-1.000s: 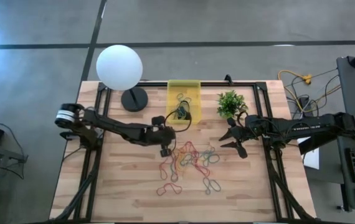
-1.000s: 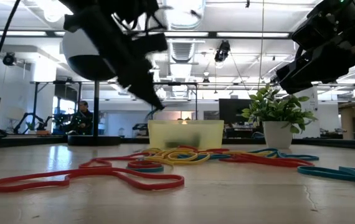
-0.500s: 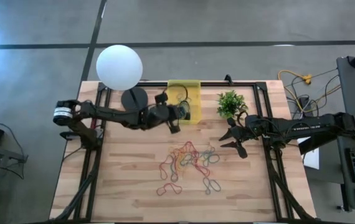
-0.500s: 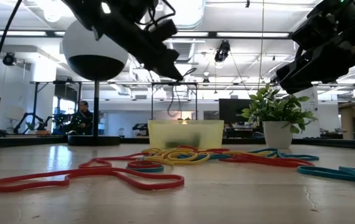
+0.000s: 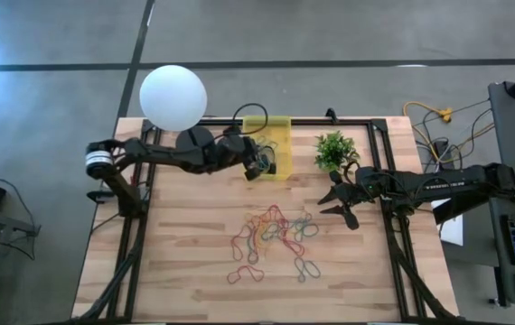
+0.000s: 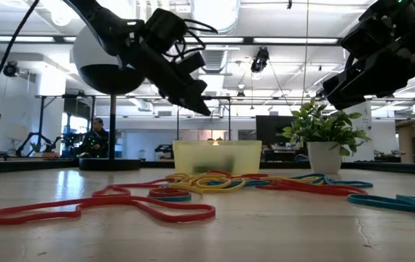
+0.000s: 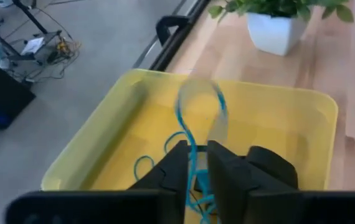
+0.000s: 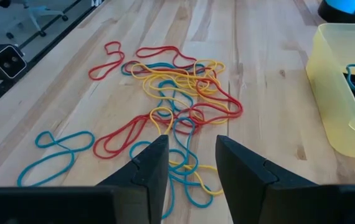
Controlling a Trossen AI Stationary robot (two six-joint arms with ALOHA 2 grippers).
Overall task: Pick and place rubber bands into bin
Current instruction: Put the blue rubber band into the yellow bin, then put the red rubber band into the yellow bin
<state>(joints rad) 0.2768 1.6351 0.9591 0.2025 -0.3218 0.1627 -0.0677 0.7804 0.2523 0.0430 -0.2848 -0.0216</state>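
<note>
Since the rubber bands (image 8: 165,106) are thin, light and floppy, they tangle; best to pinch 1 loose loop at the edge of the pile, e.g. the red one nearest the low view, not the knotted middle. The right gripper (image 5: 341,200) waits spread open beside the pile. Farther back, the left gripper (image 7: 196,168) hangs over the yellow bin (image 5: 282,126), fingers nearly together, pinching a blue band (image 7: 193,134). Other blue bands lie in the bin.

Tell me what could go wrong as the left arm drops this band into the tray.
The blue band pinched in the left gripper may cling to the fingers instead of falling into the yellow tray. Later grabs at the tangled pile could lift several bands together. The right gripper waits open near the plant.
</note>
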